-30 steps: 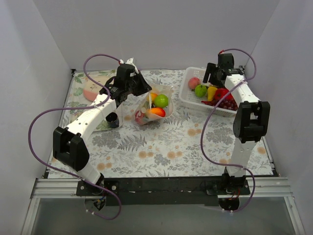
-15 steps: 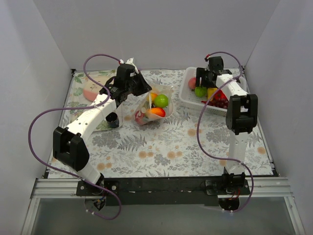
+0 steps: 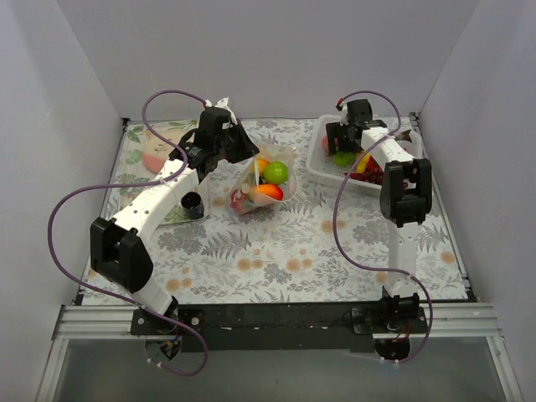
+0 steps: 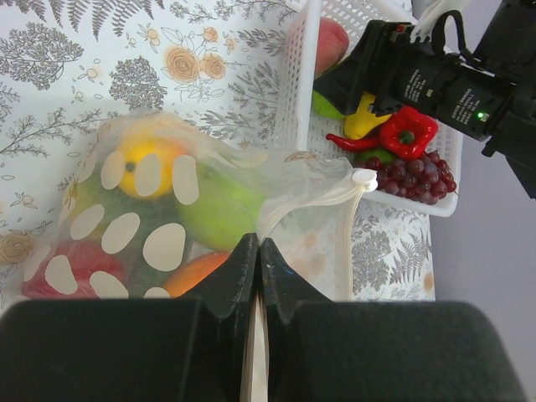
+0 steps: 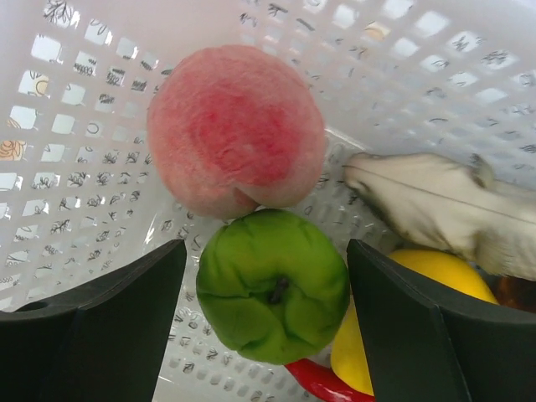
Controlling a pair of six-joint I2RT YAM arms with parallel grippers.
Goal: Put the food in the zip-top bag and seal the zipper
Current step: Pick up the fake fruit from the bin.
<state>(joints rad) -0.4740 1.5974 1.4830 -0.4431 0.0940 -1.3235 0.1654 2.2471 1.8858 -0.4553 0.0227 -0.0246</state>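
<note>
Inside the white slotted plastic basket, the glossy green toy fruit lies centred between the widely spread jaws of the right gripper. It is roundish, stem toward the camera, and touches the pink toy peach behind it. Well apart to the left, the left gripper is pinched on the rim of the clear polka-dot zip-top bag, which holds other fruits. The zipper is perhaps the pale strip there.
</note>
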